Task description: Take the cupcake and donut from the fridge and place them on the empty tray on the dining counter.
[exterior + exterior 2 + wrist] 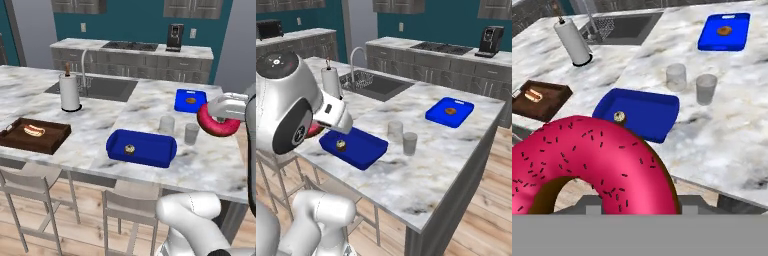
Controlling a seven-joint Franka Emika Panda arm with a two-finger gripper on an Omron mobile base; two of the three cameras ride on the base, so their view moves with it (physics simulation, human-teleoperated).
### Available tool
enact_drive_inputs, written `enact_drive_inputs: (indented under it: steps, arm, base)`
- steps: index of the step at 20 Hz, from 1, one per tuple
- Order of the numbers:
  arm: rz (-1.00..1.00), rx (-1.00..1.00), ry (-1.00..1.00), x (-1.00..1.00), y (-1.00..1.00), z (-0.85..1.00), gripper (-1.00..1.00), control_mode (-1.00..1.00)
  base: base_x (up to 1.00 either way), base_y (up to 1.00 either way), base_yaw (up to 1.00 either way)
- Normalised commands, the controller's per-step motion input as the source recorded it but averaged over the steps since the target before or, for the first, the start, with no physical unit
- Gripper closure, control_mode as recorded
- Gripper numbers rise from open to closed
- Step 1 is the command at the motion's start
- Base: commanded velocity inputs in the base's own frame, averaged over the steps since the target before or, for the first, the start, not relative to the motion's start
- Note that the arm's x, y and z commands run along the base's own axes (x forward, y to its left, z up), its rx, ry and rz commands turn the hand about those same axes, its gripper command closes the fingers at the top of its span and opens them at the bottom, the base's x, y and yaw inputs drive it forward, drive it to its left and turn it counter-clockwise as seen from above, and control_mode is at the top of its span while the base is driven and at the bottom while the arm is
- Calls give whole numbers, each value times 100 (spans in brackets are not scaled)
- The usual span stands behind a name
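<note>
- The gripper (216,116) held the donut (218,125), jaws closed on its ring, short of the dining counter's (210,162) near edge.
- The tray (159,147) lay ahead of the hand, lower and to its left, well apart from the donut.
- The cupcake (129,149) already sat in the tray's left half; the right half was bare.
- The tray's long axis ran along the counter edge.
- Two glasses (179,128) stood just behind the tray; by my judgement, a hazard to a low approach.
</note>
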Motion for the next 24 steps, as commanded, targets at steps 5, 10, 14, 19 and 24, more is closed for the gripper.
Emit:
enact_drive_inputs:
  steps: [5, 10, 14, 19, 24]
  arm:
    - [0, 8, 44, 100, 5, -71, 100, -100]
    - [0, 9, 10, 92, 20, -79, 100, -100]
    - [0, 10, 0, 66, 5, -79, 100, -100]
    - [0, -2, 0, 47, 6, -67, 100, -100]
    - [-7, -12, 0, 63, 1, -63, 100, -100]
  base:
    - [0, 0, 0]
    - [0, 0, 0]
    - [0, 0, 0]
    - [0, 0, 0]
    - [0, 0, 0]
